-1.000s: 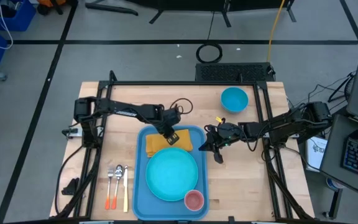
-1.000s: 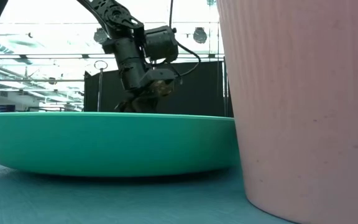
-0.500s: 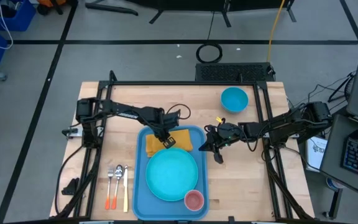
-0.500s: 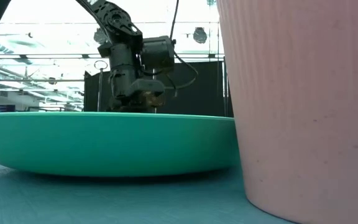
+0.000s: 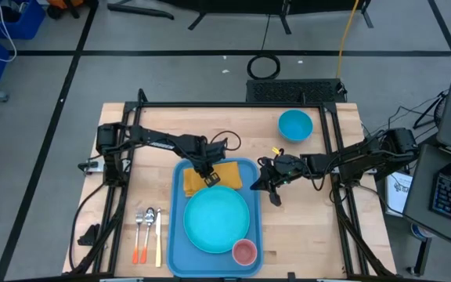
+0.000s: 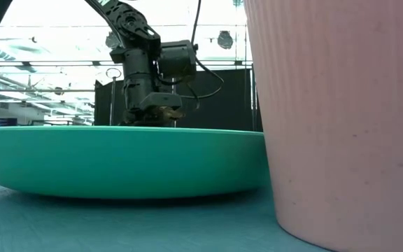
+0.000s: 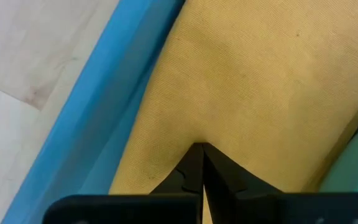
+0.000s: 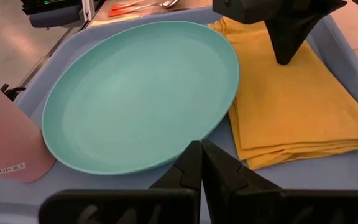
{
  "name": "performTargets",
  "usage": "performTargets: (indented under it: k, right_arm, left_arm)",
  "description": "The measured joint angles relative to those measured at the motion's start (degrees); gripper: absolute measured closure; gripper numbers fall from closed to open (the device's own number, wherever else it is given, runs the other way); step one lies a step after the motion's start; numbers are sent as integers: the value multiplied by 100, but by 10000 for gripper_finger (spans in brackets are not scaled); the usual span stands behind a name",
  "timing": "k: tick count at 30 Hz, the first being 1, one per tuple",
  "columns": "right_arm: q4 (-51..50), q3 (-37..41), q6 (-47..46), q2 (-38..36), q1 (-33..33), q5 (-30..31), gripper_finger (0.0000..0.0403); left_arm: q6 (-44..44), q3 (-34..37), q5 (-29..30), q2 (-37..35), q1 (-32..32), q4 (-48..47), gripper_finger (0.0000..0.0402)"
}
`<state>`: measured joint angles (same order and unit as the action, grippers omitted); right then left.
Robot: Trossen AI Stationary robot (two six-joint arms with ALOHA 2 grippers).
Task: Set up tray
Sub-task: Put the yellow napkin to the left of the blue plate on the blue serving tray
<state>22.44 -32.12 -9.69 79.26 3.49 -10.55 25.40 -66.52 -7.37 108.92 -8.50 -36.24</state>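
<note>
Yellow napkin (image 5: 212, 177) lies under the left gripper's (image 5: 208, 178) closed fingers on the blue tray (image 5: 177, 227) at the wooden table's (image 5: 304, 235) middle, holding one plate (image 5: 216, 221) and one cup (image 5: 244, 252); the right gripper (image 5: 273, 194), fingers together, hovers beside.

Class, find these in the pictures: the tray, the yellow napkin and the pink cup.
tray (image 5: 175, 235), high view, bare left edge.
yellow napkin (image 8: 297, 99), right wrist view, middle of the top fold.
pink cup (image 5: 244, 251), high view, inside.
</note>
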Motion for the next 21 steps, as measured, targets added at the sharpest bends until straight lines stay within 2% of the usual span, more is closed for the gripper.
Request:
performTargets:
  k: [5,11,16,21]
  right_arm:
    - [-1,0,-4,0,0,0,403]
    - [-1,0,-4,0,0,0,403]
    - [-1,0,-7,0,0,0,403]
    - [-1,0,-9,0,0,0,403]
  left_arm:
    - [-131,4,90,8,5,19,387]
    - [-159,9,143,11,13,36,397]
    - [-460,11,292,13,149,98,385]
    - [-636,11,404,15,253,210,398]
